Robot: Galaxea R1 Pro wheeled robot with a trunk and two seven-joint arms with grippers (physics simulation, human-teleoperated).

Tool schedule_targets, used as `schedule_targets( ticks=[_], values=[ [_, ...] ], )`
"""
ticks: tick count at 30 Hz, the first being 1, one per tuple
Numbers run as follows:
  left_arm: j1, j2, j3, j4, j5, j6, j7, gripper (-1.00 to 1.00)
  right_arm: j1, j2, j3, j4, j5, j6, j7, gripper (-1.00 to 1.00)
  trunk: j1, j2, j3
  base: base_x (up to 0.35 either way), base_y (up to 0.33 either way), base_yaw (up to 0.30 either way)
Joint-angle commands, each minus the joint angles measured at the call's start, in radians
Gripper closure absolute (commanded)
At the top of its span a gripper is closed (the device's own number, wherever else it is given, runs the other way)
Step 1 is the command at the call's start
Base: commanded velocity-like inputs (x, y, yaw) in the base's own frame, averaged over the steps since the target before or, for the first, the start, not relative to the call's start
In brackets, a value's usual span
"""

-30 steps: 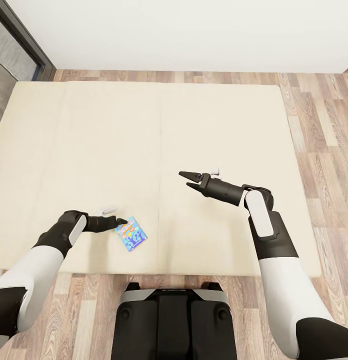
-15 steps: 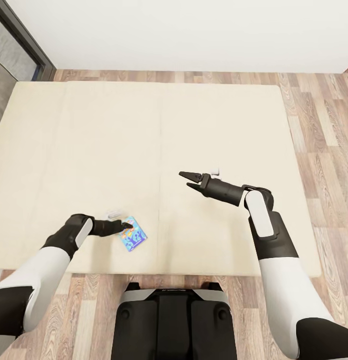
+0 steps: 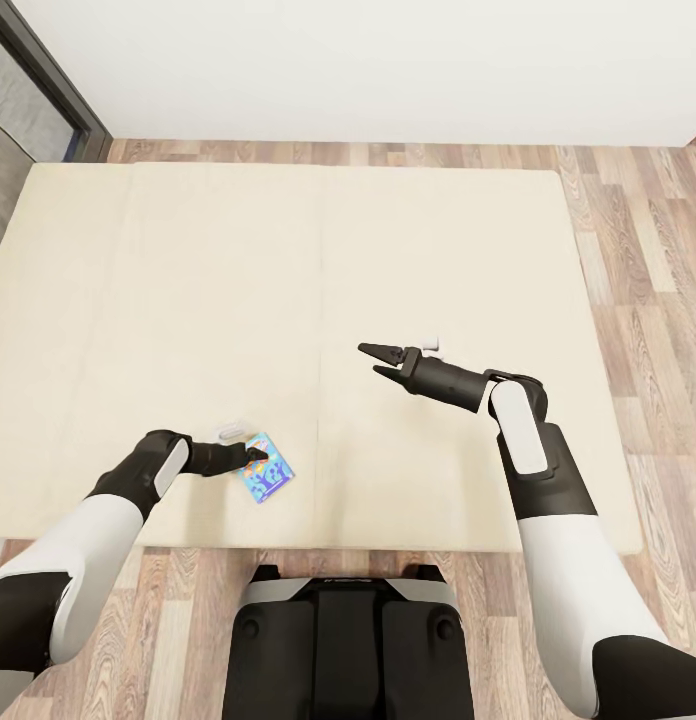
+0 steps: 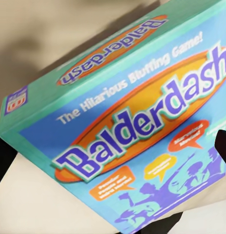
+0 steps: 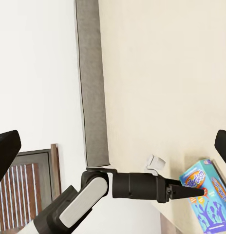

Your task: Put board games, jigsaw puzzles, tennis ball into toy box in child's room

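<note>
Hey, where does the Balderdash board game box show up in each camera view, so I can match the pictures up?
Head view: Balderdash box lies on the cream bed near its front edge, at the left gripper.
Left wrist view: the box is seen close up, its title readable.
Right wrist view: the box is at the lower right, just past the left gripper.
Shared landmark: the cream bed surface.
</note>
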Motion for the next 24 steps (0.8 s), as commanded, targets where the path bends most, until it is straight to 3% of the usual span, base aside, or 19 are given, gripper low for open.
schedule_targets(
  ticks=[1, 12, 24],
  values=[
    [0.0, 0.0, 0.001, -0.001, 0.007, 0.007, 0.001, -1.0, -0.001, 0.001, -0.003, 0.0, 0.008, 0.005, 0.008, -1.0, 0.001, -0.002, -0.001, 0.0, 0.0, 0.0],
    [-0.001, 0.0, 0.0, -0.001, 0.01, -0.002, -0.003, -1.0, -0.001, 0.001, -0.002, 0.001, 0.008, 0.005, 0.008, -1.0, 0.001, -0.002, -0.001, 0.0, -0.005, 0.0],
    [0.0, -0.002, 0.0, 0.0, 0.01, -0.013, -0.002, -1.0, -0.001, 0.001, -0.003, 0.0, 0.008, 0.005, 0.008, -1.0, 0.001, -0.002, -0.001, 0.0, -0.149, 0.0]
  ],
)
